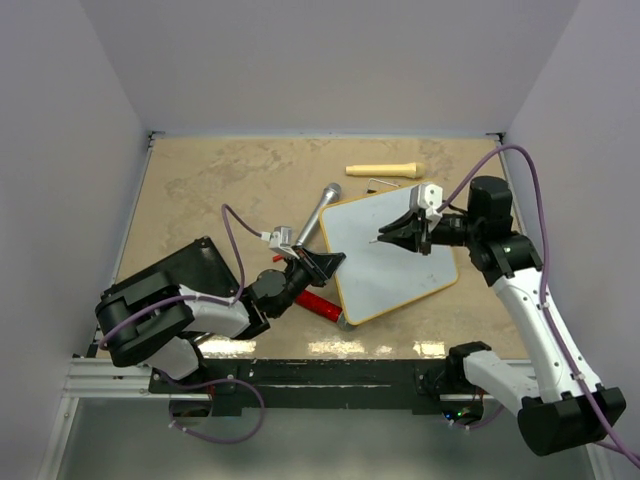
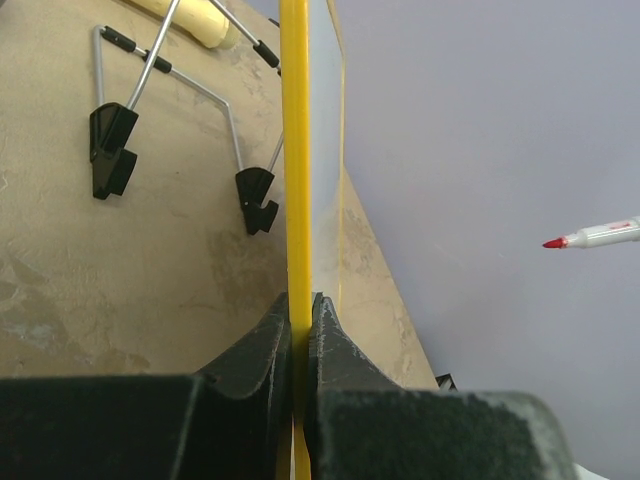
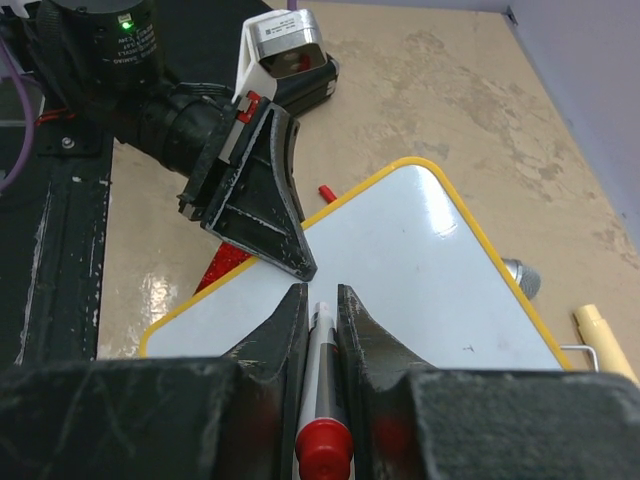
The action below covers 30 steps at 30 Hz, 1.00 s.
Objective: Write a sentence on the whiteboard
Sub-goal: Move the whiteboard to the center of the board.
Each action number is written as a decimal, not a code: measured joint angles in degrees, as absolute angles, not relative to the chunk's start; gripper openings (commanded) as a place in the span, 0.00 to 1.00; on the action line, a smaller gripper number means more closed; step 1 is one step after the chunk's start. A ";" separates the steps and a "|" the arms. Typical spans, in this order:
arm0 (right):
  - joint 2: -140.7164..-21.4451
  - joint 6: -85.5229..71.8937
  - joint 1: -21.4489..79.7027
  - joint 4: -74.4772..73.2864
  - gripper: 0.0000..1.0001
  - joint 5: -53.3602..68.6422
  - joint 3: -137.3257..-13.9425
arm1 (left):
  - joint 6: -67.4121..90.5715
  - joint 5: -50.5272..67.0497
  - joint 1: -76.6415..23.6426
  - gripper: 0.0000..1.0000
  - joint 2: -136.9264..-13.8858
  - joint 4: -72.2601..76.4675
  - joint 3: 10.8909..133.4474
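Observation:
The whiteboard (image 1: 395,262) is held tilted above the middle of the table, its glossy white face blank, with no red sentence showing on it. My left gripper (image 1: 328,266) is shut on the board's left edge; the left wrist view shows the frame (image 2: 294,150) edge-on between my fingertips (image 2: 301,305). My right gripper (image 1: 398,235) is shut on a red marker (image 3: 322,400) above the board (image 3: 400,250). The marker's red tip (image 2: 552,243) hangs clear of the board face. The wire stand's black feet (image 2: 180,80) show behind it.
A silver microphone-like rod (image 1: 318,213) lies near the board's far left corner. A cream cylinder (image 1: 385,169) and a metal wire stand lie behind the board. A red object (image 1: 318,305) sits under its near edge. A black flat box (image 1: 190,265) lies at left.

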State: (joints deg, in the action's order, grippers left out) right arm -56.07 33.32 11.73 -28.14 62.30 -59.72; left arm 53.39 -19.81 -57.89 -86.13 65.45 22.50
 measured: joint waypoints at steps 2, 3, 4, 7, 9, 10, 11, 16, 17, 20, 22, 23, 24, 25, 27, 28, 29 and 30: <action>-55.94 32.18 13.30 -26.63 0.00 60.97 -58.46 | 53.41 -19.62 -57.89 0.00 -86.13 65.54 22.48; -55.94 31.83 13.89 -26.20 0.00 60.60 -58.06 | 53.41 -19.55 -57.89 0.00 -86.15 65.58 22.48; -55.94 31.55 14.74 -25.80 0.00 59.88 -57.67 | 53.41 -19.51 -57.89 0.00 -86.24 65.73 22.48; -55.96 31.03 17.10 -25.10 0.00 58.04 -57.43 | 53.43 -19.38 -57.89 0.00 -86.63 66.28 22.46; -55.96 30.94 18.48 -24.64 0.00 57.49 -57.43 | 53.45 -19.25 -57.89 0.00 -86.98 66.70 22.44; -55.99 30.83 19.20 -24.58 0.00 57.32 -57.43 | 53.47 -19.18 -57.89 0.00 -87.15 66.96 22.37; -56.01 30.76 19.81 -24.49 0.00 56.95 -57.43 | 53.58 -19.16 -57.89 0.00 -87.31 67.20 22.31; -56.01 30.46 22.11 -23.79 0.00 54.92 -57.28 | 54.17 -19.07 -57.89 0.00 -88.09 68.07 22.20; -56.01 30.44 22.35 -23.46 0.00 54.65 -57.08 | 54.46 -19.07 -57.91 0.00 -88.29 68.12 22.20; -56.03 30.41 22.85 -22.92 0.00 53.12 -56.47 | 54.98 -19.09 -57.95 0.00 -88.38 68.27 21.96; -56.03 30.41 22.87 -22.65 0.00 52.71 -56.34 | 55.13 -19.09 -58.00 0.00 -88.38 68.45 21.74; -56.03 30.44 22.87 -22.55 0.00 52.38 -56.31 | 55.16 -19.09 -58.04 0.00 -88.40 68.51 21.67; -56.03 30.46 22.87 -22.20 0.00 52.25 -56.21 | 55.16 -19.11 -58.11 0.00 -88.38 68.55 21.63; -56.03 30.50 22.87 -21.89 0.00 52.10 -55.99 | 55.18 -19.14 -58.17 0.00 -88.38 68.60 21.61; -56.03 30.57 22.87 -21.50 0.00 51.96 -55.53 | 55.24 -19.11 -58.22 0.00 -88.38 68.77 21.45; -56.03 30.59 22.87 -21.39 0.00 51.96 -55.31 | 55.40 -19.11 -58.26 0.00 -88.40 68.88 21.30; -56.03 30.61 22.87 -21.39 0.00 51.96 -55.09 | 55.55 -19.14 -58.26 0.00 -88.38 68.97 21.12; -56.03 30.63 22.87 -21.41 0.00 51.94 -54.98 | 55.64 -19.14 -58.28 0.00 -88.40 69.06 20.99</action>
